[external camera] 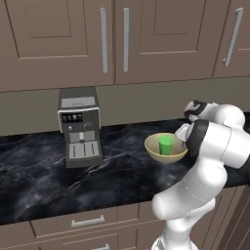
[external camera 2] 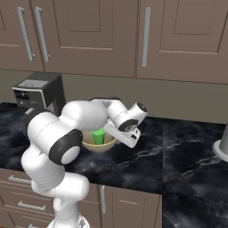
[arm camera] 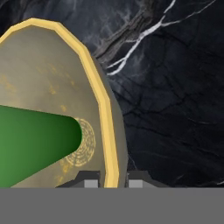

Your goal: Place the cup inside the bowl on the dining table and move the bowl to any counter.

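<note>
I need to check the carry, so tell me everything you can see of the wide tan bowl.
The wide round tan bowl has a yellowish rim and a smooth speckled inside. It sits over the black marble counter, right of the coffee machine. The small green cup stands inside. The gripper pinches its rim, one fingertip each side.

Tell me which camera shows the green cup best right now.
Left base view: the cup stands upright in the bowl, unobstructed. In the right base view the arm hides part of the cup. The hand view crops it at the frame edge.
</note>
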